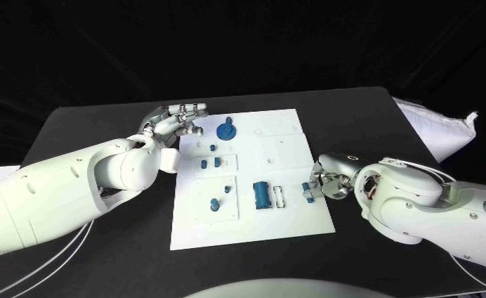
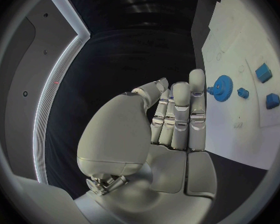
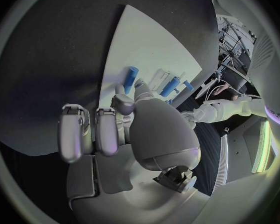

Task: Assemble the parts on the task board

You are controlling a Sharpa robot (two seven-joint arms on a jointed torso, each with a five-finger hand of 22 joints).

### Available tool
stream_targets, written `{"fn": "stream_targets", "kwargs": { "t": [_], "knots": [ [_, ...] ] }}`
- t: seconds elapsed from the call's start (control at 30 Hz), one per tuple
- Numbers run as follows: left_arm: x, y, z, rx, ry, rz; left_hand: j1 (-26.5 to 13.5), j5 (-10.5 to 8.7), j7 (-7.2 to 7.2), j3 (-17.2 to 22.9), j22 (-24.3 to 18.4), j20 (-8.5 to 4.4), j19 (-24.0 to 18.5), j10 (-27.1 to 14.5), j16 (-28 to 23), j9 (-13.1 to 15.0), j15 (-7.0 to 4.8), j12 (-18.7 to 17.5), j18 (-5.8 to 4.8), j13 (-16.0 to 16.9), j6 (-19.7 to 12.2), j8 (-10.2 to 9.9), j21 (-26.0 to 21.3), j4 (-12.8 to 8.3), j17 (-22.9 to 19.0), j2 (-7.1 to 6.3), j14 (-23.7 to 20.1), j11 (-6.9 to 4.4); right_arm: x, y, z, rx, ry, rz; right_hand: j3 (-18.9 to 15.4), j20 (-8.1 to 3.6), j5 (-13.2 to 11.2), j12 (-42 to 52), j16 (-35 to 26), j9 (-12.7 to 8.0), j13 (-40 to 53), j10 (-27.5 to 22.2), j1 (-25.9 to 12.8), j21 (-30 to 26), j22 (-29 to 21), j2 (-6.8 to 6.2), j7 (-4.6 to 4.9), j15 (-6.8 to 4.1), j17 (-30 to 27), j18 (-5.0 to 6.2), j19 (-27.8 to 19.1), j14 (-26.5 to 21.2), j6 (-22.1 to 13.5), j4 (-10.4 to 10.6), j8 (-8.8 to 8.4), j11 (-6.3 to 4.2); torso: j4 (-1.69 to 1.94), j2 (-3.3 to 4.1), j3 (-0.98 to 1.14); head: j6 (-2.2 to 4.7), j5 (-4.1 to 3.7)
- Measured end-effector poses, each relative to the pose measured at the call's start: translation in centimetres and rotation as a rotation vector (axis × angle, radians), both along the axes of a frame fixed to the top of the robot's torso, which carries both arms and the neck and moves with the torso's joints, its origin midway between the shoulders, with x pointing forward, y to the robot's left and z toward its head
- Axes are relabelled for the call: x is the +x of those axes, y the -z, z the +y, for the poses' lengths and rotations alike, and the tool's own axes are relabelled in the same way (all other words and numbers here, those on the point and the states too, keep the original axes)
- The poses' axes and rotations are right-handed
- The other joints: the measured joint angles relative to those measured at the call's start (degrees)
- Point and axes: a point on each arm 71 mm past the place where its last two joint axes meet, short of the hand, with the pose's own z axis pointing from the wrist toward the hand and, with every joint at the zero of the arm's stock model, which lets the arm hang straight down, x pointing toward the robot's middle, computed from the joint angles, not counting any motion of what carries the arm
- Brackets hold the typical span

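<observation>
Seemingly light, stiff and slick, the small blue peg (image 1: 307, 193) at the task board's (image 1: 293, 224) right edge is pinched by the right hand (image 1: 331, 184) — grip its sides — while the left hand (image 1: 174, 124) rests empty, fingers apart.

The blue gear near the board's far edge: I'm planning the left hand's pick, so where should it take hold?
Probably by the short upright post of the blue gear, from above: it lies flat on the task board, but the post offers purchase. The left hand is beside it.
</observation>
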Motion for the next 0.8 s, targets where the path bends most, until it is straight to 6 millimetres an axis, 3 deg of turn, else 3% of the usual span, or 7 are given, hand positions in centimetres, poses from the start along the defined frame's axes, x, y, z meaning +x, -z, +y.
{"fn": "stream_targets", "kwargs": {
  "t": [0.27,0.7,0.8],
  "knots": [
    [0.0,0.0,0.0,0.0,0.0,0.0,0.0,0.0,0.0,0.0,0.0,0.21,-0.2,0.0,0.0,0.0,0.0,0.0,0.0,0.0,0.0,0.0,0.0,0.0,-0.1,0.0,0.0,0.0,0.3,0.0,0.8,-0.09,-0.075,-0.046,-0.8,0.0,-1.6,0.0,0.0,0.5,0.5,0.0,1.1,0.0,0.0,-1.1,-0.16,0.0,0.9,0.0,0.0,0.0,0.6,-0.5,0.0,0.0,0.06,-0.01,-0.01,-0.01,-0.01],
    [0.0,0.0,0.1,0.0,0.0,0.001,0.0,0.0,0.21,0.0,0.0,0.21,-0.2,-0.2,0.0,0.0,0.0,0.3,0.0,0.0,-0.2,0.0,0.0,0.0,-0.1,0.0,0.0,-0.21,0.5,0.1,2.4,-0.213,-0.182,-0.121,0.2,-0.23,-2.3,0.0,0.3,1.0,0.8,0.3,5.2,0.0,0.0,0.57,-0.01,0.01,1.8,0.01,0.2,0.0,1.4,-2.7,-0.44,-0.04,0.1,-0.02,0.02,-0.13,-0.09],
    [0.0,0.0,0.1,0.0,0.001,0.001,0.0,0.0,0.2,0.0,0.0,0.21,-0.2,-0.2,0.0,0.0,0.0,0.3,0.0,0.0,-0.2,0.2,0.0,0.0,-0.1,0.0,0.0,-0.21,0.5,0.1,2.5,-0.221,-0.191,-0.124,1.0,-0.23,-1.1,0.0,0.3,1.0,0.9,0.3,6.0,0.0,0.0,1.34,-0.25,0.01,1.9,0.0,0.2,0.0,1.7,-3.3,-0.47,-0.11,0.07,-0.02,0.02,-0.13,-0.07]
  ]
}}
